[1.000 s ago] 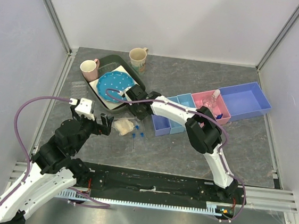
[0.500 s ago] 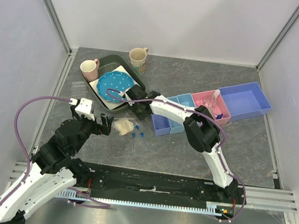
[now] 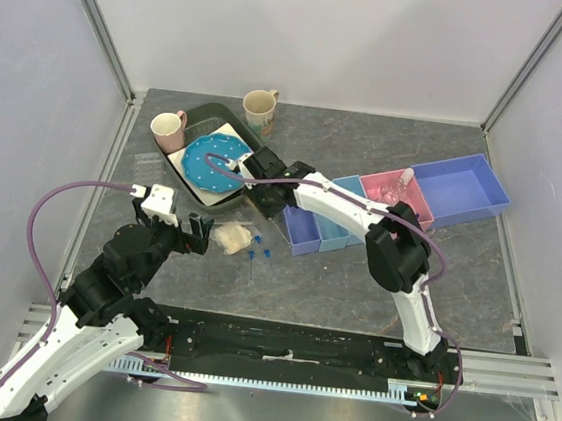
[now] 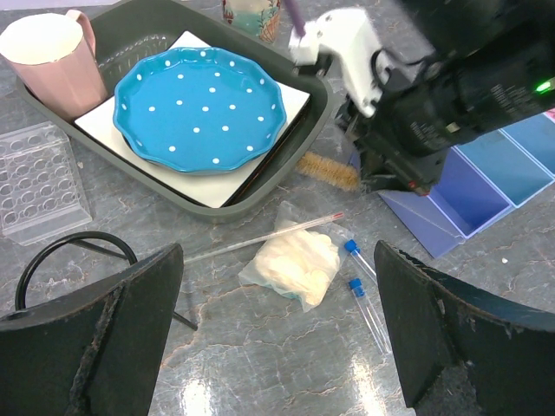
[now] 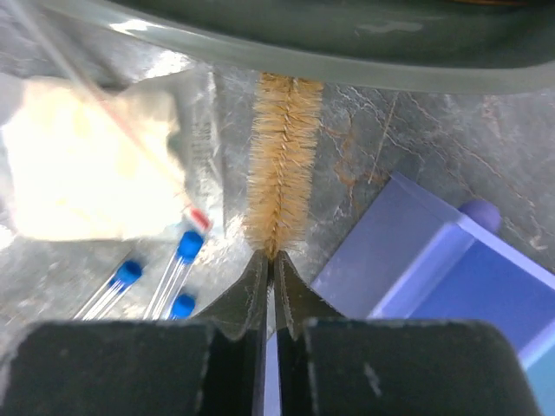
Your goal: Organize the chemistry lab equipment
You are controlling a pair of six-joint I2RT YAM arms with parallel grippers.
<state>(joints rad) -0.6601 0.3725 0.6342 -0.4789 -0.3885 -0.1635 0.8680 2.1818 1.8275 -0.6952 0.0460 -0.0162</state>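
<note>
My right gripper (image 5: 271, 258) is shut on the wire end of a tan bristle brush (image 5: 279, 165). It holds the brush low between the dark tray (image 5: 347, 52) and the purple bin (image 5: 434, 260). The brush also shows in the left wrist view (image 4: 329, 171), beside the right gripper (image 3: 265, 199). My left gripper (image 4: 282, 338) is open and empty above a bag of cotton (image 4: 293, 264) and three blue-capped test tubes (image 4: 362, 299). A thin glass rod (image 4: 260, 241) lies by the tray. The bag (image 3: 230, 235) and tubes (image 3: 259, 254) lie ahead of the left gripper (image 3: 198, 234).
The dark tray (image 3: 195, 116) holds a blue dotted plate (image 3: 214, 158); a pink mug (image 3: 169, 130) and a patterned mug (image 3: 260, 110) stand at it. A clear tube rack (image 4: 39, 178) lies left. Purple (image 3: 302, 231), light blue (image 3: 339, 217), pink (image 3: 393, 192) and large blue (image 3: 464, 190) bins run right.
My right gripper has moved up a little and is now shut on the brush. The left arm has not moved.
</note>
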